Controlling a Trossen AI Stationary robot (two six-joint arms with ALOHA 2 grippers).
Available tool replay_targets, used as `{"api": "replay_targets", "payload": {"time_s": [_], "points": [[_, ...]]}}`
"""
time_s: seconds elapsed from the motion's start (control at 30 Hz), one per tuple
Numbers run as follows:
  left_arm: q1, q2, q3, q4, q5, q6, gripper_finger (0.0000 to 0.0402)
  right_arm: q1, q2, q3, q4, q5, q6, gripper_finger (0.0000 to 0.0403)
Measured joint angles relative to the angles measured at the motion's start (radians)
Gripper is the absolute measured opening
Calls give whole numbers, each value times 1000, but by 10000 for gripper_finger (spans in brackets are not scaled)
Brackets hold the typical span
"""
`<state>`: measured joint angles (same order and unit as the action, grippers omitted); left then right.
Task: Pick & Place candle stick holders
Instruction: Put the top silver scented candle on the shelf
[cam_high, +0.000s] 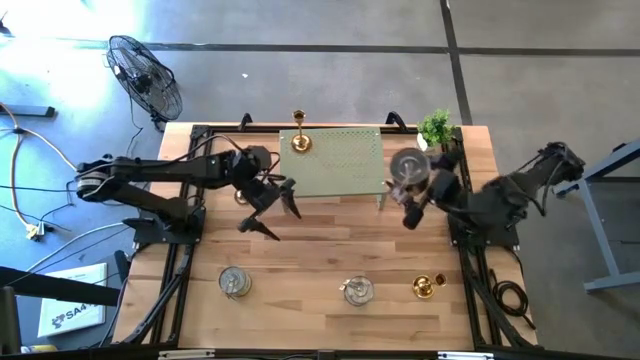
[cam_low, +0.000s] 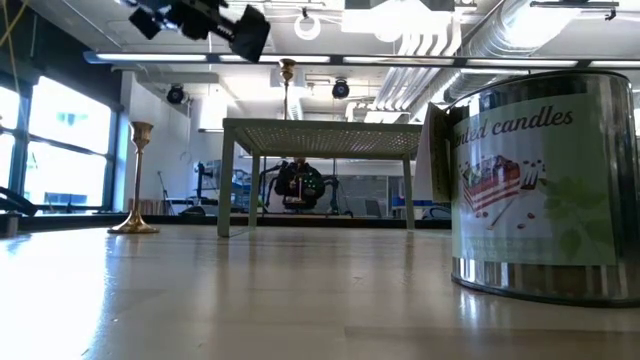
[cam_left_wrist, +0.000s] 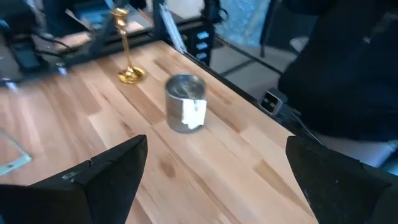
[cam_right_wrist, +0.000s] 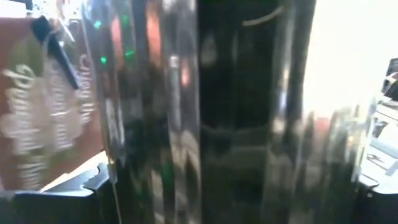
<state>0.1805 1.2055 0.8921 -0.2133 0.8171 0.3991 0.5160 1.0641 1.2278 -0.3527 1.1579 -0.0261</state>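
Note:
My right gripper (cam_high: 420, 190) is shut on a silvery cylindrical holder (cam_high: 408, 165) just right of the green perforated shelf (cam_high: 340, 165); the holder fills the right wrist view (cam_right_wrist: 205, 112). A gold holder (cam_high: 300, 140) stands on the shelf's left part. My left gripper (cam_high: 270, 205) hangs open and empty in front of the shelf (cam_left_wrist: 217, 186). Two silvery holders (cam_high: 235, 283) (cam_high: 358, 290) and a gold one (cam_high: 428, 287) stand by their bases near the table's front edge. Another gold holder (cam_low: 140, 180) stands left of the shelf. My right gripper has the silvery holder's curved wall (cam_right_wrist: 149, 155) between its two fingers (cam_right_wrist: 93, 186), one on each side, coming level from the table's right. The holder looks raised above the shelf top. The pads' exact place is hidden by the holder itself.
A small green potted plant (cam_high: 436, 127) stands at the shelf's far right corner, close to the held holder. Bare wood lies between the shelf and the front row. The near silvery holder (cam_low: 540, 190) blocks the low view's right side.

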Motion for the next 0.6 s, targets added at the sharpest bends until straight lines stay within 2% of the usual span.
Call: {"api": "replay_targets", "payload": {"time_s": [0.23,0.33,0.53,0.6], "points": [[21,-9,-83,39,41,-4,376,-280,23,0,-26,-371,40,341],[3,-9,-96,39,63,7,376,-382,56,0,-26,-496,44,341],[-32,-9,-119,39,72,22,376,-522,151,0,80,-770,15,341],[-30,-9,-127,39,72,22,376,-548,189,0,138,-831,2,341]]}}
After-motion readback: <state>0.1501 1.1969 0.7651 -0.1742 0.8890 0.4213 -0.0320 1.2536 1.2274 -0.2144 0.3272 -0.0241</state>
